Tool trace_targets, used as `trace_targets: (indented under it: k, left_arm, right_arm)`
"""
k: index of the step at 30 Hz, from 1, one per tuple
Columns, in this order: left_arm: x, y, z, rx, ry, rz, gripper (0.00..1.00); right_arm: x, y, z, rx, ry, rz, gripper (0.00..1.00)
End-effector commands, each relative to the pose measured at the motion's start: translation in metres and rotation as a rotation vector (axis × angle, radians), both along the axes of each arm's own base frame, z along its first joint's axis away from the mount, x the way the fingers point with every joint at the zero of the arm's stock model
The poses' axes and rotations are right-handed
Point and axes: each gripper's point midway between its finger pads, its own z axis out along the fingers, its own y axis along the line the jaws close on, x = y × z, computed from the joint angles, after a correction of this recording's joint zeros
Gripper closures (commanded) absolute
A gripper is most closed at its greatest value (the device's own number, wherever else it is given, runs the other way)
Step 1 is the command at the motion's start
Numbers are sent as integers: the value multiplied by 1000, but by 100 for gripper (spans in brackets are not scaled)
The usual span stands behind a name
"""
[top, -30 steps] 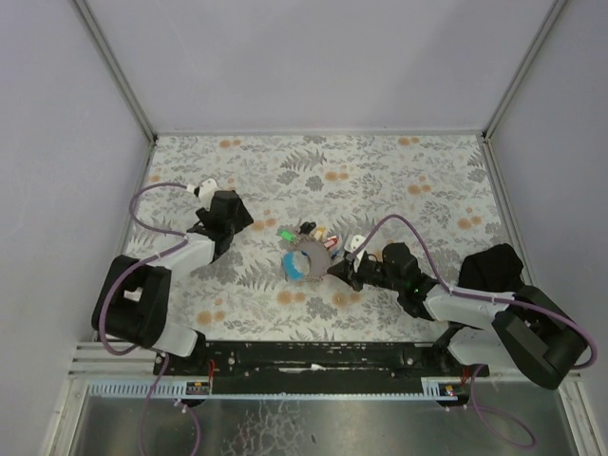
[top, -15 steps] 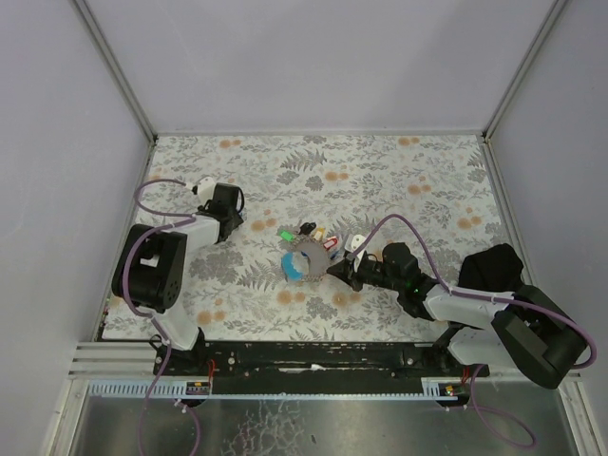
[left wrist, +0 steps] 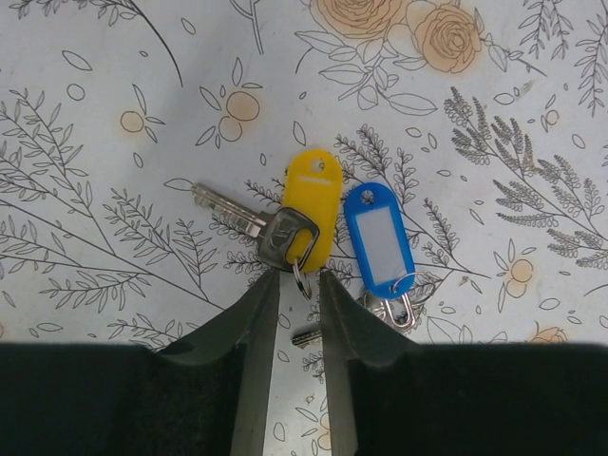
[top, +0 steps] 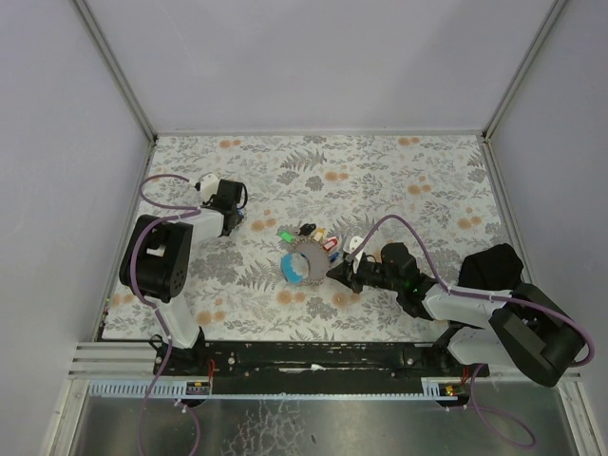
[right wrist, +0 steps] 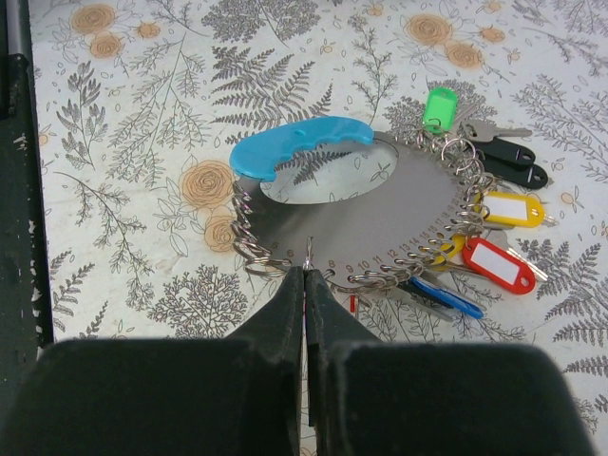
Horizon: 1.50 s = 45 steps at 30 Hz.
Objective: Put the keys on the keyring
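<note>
While the left gripper [left wrist: 297, 285] hangs over the floral-print table cover [left wrist: 104, 142], we note its jaws closing, now a narrow gap apart. A small silvery split ring [left wrist: 297, 276] sits between the tips and touches neither. That ring joins a silver metal key [left wrist: 233, 211] to a yellow oval plastic tag [left wrist: 315, 204]. A blue plastic tag with a white insert [left wrist: 380, 237] lies just beside it. We find the right gripper [right wrist: 305, 274] clenched on the near rim of the keyring [right wrist: 380, 223], a flat grey metal disc edged with wire loops and carrying a light-blue curved handle [right wrist: 299, 142]. Keys with coloured tags [right wrist: 508, 209] hang along its right edge. Seen from above, the keyring lies mid-table, well apart from the left gripper.
</note>
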Motion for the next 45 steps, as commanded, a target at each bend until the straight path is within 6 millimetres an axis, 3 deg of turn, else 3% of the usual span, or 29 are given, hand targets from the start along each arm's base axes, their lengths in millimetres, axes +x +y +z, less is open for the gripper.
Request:
trace_targets:
  k: [1, 10, 20, 22, 29, 37, 43, 45]
  left_arm:
    - [-1, 14, 3, 49, 15, 45, 78]
    - [-1, 16, 8, 59, 9, 50, 82]
    - [0, 16, 10, 62, 6, 47, 94]
    - [1, 16, 13, 63, 1, 47, 100]
    - [-7, 15, 31, 86, -21, 26, 100]
    - [-37, -23, 63, 149, -158, -155, 100]
    - [-58, -67, 88, 74, -358, -418, 100]
    - [-68, -88, 105, 43, -457, -553, 100]
  right_arm:
    - [8, 12, 28, 65, -59, 30, 100]
    - [7, 13, 27, 58, -50, 41, 100]
    - [7, 13, 26, 53, -50, 41, 100]
    - [7, 14, 26, 52, -48, 43, 100]
    - [6, 14, 28, 56, -50, 44, 100]
    - [5, 13, 33, 71, -62, 45, 100]
    - [2, 10, 43, 98, -85, 36, 100]
    - [2, 8, 49, 109, -101, 28, 100]
